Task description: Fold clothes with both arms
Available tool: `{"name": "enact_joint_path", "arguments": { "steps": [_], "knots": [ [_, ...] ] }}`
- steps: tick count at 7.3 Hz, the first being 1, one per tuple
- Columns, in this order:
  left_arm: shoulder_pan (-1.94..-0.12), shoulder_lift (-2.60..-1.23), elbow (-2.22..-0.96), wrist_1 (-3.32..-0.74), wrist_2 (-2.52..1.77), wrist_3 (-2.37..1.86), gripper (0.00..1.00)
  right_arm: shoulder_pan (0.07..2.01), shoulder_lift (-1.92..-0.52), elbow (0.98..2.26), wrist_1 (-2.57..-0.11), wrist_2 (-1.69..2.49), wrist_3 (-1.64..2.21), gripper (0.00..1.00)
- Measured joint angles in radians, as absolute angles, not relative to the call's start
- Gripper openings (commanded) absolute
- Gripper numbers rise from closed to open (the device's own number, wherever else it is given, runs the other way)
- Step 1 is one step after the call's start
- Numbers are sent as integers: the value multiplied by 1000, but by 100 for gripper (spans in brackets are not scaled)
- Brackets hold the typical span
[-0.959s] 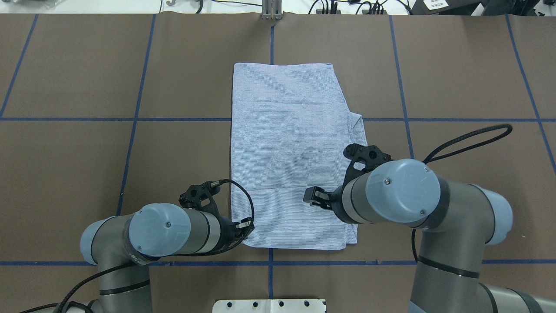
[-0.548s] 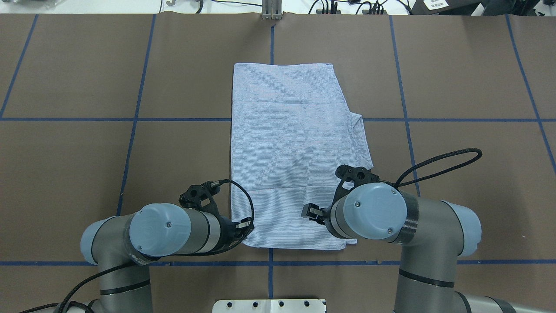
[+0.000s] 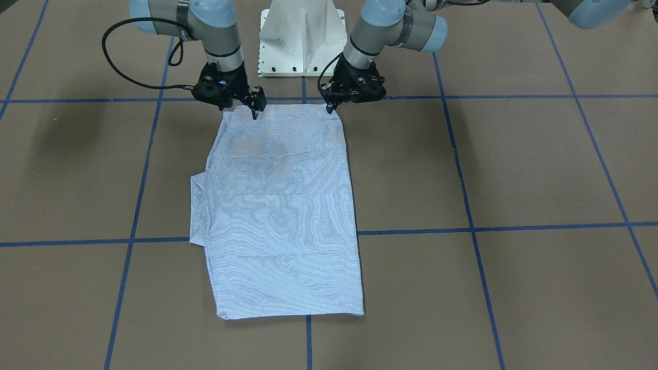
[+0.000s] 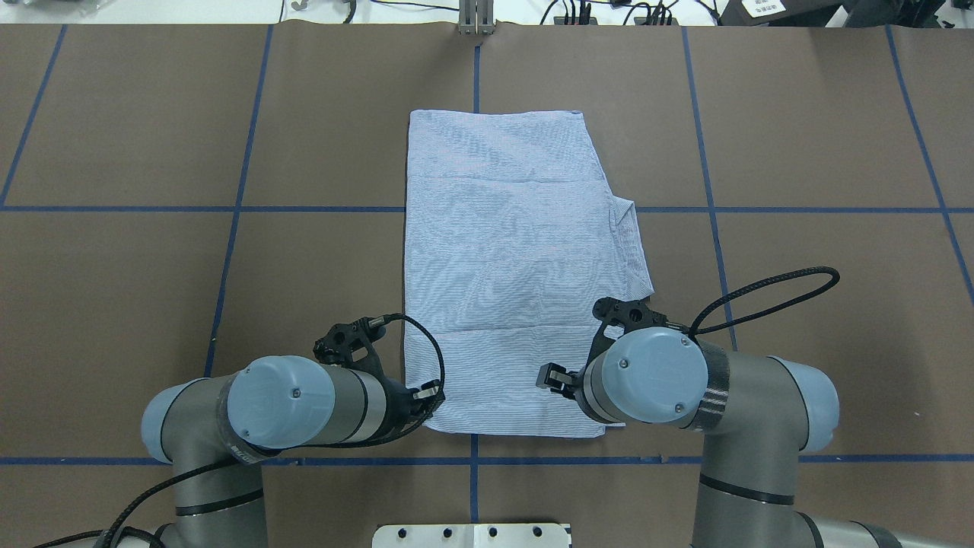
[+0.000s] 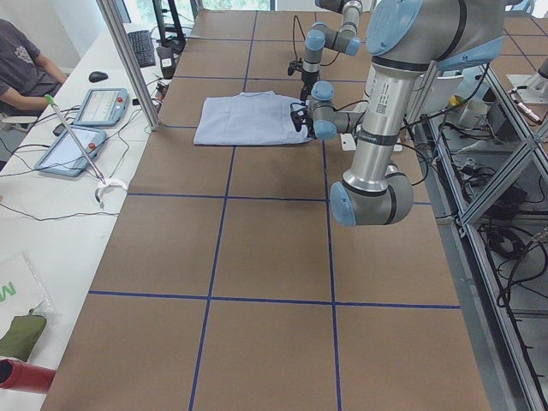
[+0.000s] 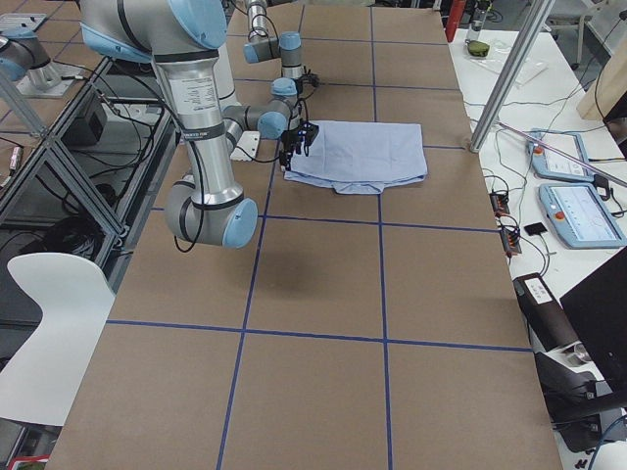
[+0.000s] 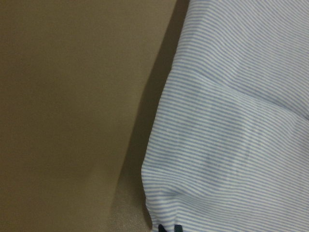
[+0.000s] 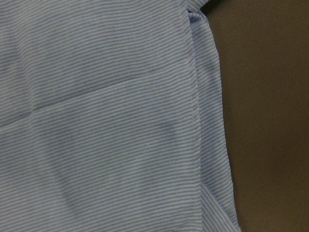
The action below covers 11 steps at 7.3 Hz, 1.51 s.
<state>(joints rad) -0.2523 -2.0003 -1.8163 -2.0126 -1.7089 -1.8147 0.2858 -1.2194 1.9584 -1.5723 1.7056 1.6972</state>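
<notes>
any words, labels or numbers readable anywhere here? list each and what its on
Nothing here can be quoted in full.
Green lettering on the white bag: cut off by the picture's edge, unreadable.
Sticker on the left arm: too small to read.
Sticker on the right arm: too small to read.
White sign beyond the table's far edge: too small to read.
Shirt: no print or label showing.
</notes>
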Motion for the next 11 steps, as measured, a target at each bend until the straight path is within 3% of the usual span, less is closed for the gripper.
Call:
{"name": "enact_joint_path", "arguments": {
  "steps": [7, 8, 10, 11],
  "knots": [
    [-253, -2000, -1818, -2012, -1709, -1815, 0, 279, -1217, 1912, -1572, 1706, 1693, 100],
    [-253, -2000, -1818, -2012, -1709, -1815, 0, 279, -1217, 1910, -1572, 1706, 1693, 92],
    [-253, -1999, -1819, -2011, -1708, -1815, 0, 279, -1215, 1908, -1571, 1706, 1694, 60],
    [-253, -1999, -1820, -2011, -1708, -1815, 0, 279, -1215, 1907, -1571, 1706, 1695, 54]
  ]
}}
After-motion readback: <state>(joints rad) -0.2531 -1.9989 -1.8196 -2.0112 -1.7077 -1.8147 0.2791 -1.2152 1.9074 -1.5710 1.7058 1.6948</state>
